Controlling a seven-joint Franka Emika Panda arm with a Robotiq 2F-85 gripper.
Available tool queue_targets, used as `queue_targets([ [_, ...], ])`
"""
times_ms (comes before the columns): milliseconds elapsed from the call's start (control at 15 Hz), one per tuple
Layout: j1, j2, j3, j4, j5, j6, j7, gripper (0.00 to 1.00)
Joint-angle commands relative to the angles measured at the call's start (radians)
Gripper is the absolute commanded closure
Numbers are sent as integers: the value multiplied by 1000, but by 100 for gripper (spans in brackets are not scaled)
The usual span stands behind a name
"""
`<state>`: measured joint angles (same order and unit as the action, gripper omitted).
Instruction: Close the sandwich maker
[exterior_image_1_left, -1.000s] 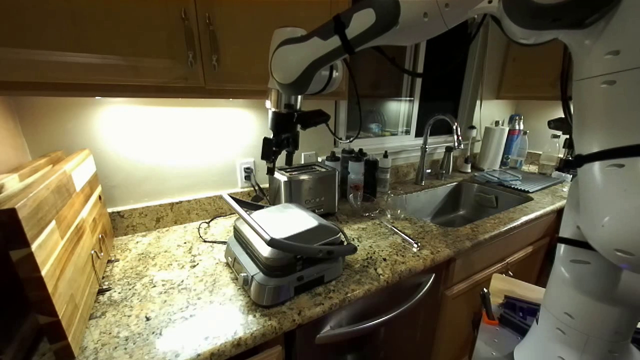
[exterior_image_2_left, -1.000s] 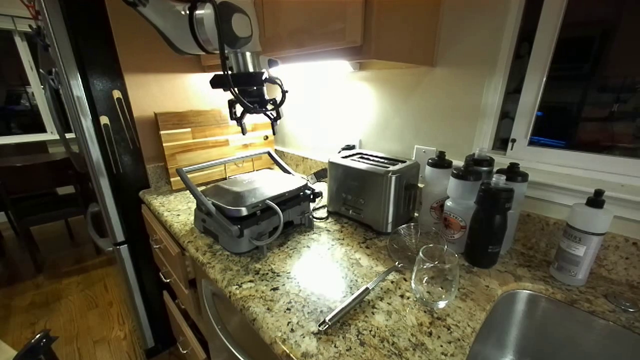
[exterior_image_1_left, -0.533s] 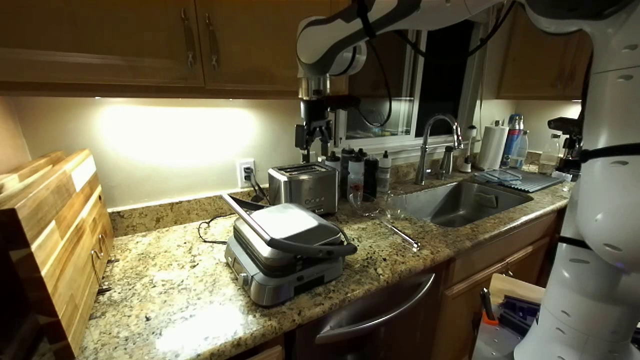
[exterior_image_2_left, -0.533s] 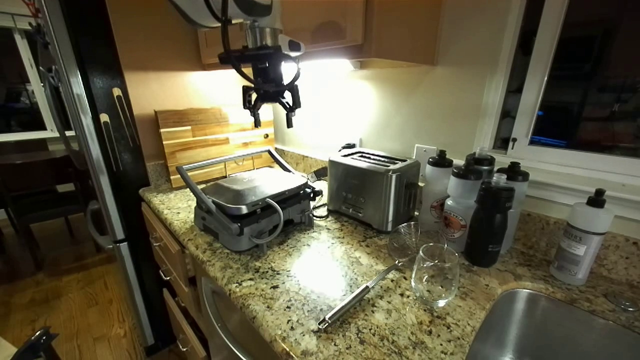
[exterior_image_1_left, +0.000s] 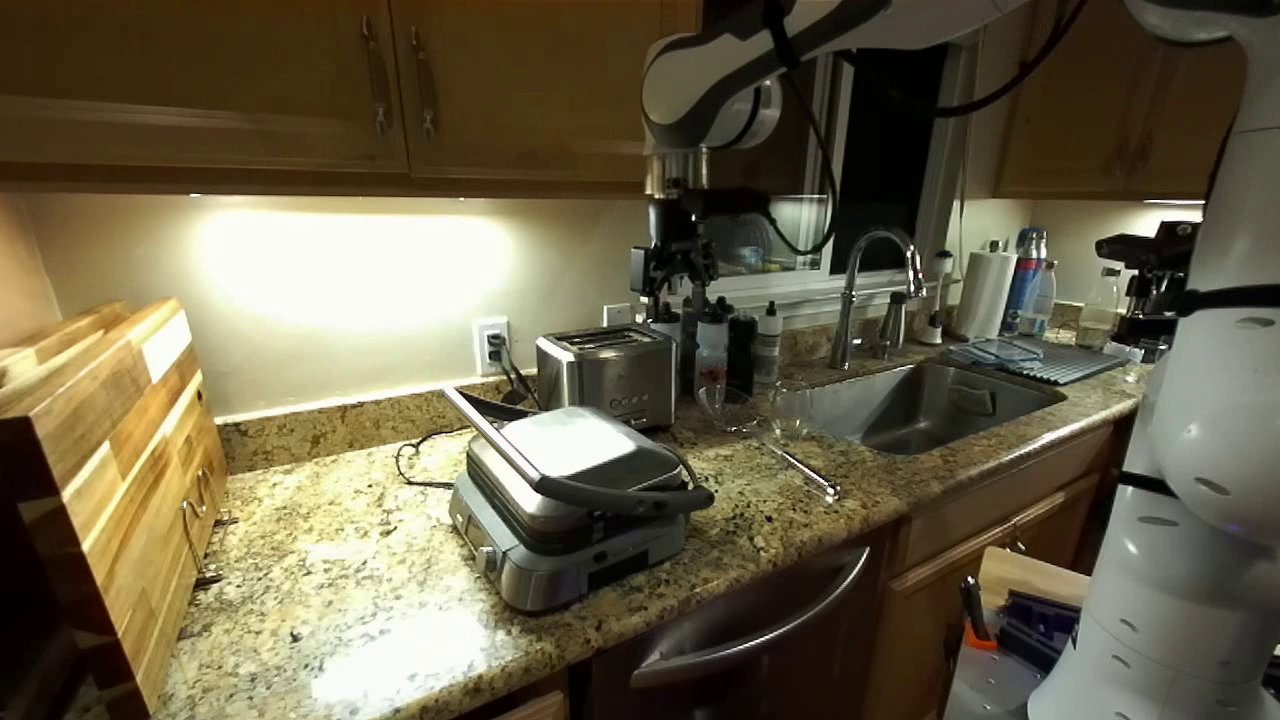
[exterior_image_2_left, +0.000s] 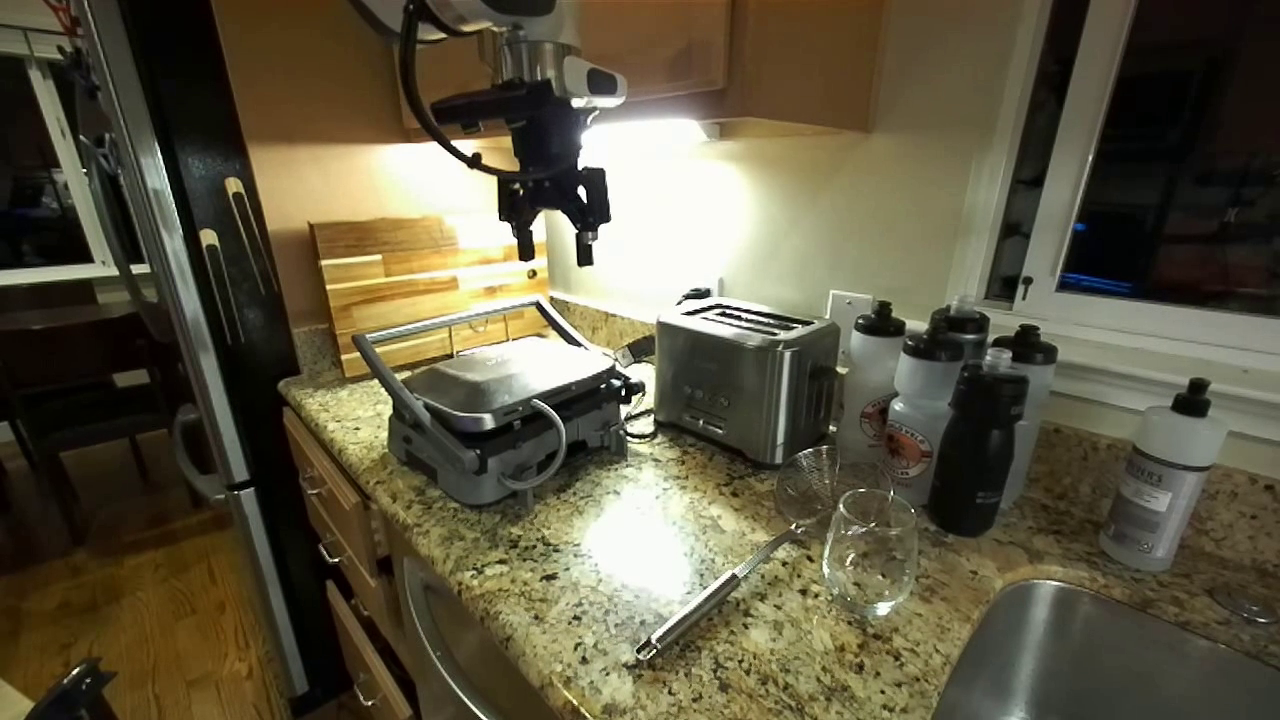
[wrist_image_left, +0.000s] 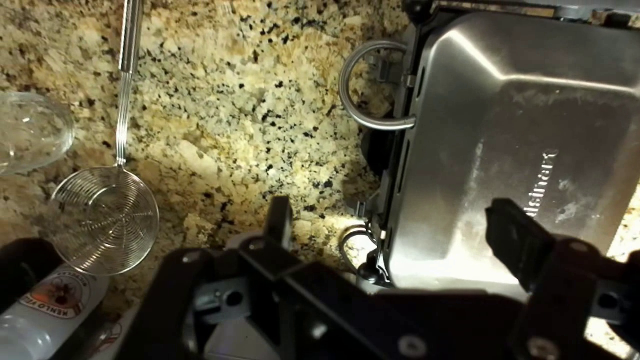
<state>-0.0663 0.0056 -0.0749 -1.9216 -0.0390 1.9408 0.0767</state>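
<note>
The sandwich maker (exterior_image_1_left: 585, 440) sits on the granite counter in both exterior views (exterior_image_2_left: 505, 385). Its silver-topped lid lies down over the base. Its grey handle bar (exterior_image_2_left: 455, 322) stands out at an angle above the lid. In the wrist view the silver lid (wrist_image_left: 500, 130) fills the right side. My gripper (exterior_image_1_left: 676, 300) hangs well above the counter, pointing down, apart from the sandwich maker. In an exterior view it shows above the level of the toaster (exterior_image_2_left: 555, 250). In the wrist view its fingers (wrist_image_left: 390, 217) are wide apart with nothing between them. The ribbed plates are hidden.
A silver toaster (exterior_image_1_left: 610, 375) stands beside the sandwich maker. Several bottles (exterior_image_2_left: 925, 400) stand against the wall. A strainer (exterior_image_2_left: 715, 590) and a clear glass (exterior_image_2_left: 870, 550) lie near the sink (exterior_image_1_left: 930, 410). Wooden boards (exterior_image_1_left: 120, 480) stand at the far end.
In an exterior view my gripper has moved right, from above the sandwich maker to beyond the toaster. Its wrist has turned a little. The sandwich maker has not moved.
</note>
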Motion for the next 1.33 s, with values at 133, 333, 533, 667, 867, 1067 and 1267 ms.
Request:
queue_targets([
  [133,-3,-2,2,0,0,-2,0,0],
  [333,-2,8,3,4,0,-2,0,0],
  [533,-2,8,4,4,0,-2,0,0],
  [667,-2,8,4,4,0,-2,0,0],
  [867,-2,8,4,5,0,-2,0,0],
  [1067,-2,8,4,5,0,-2,0,0],
  [1267,-2,8,4,5,0,-2,0,0],
])
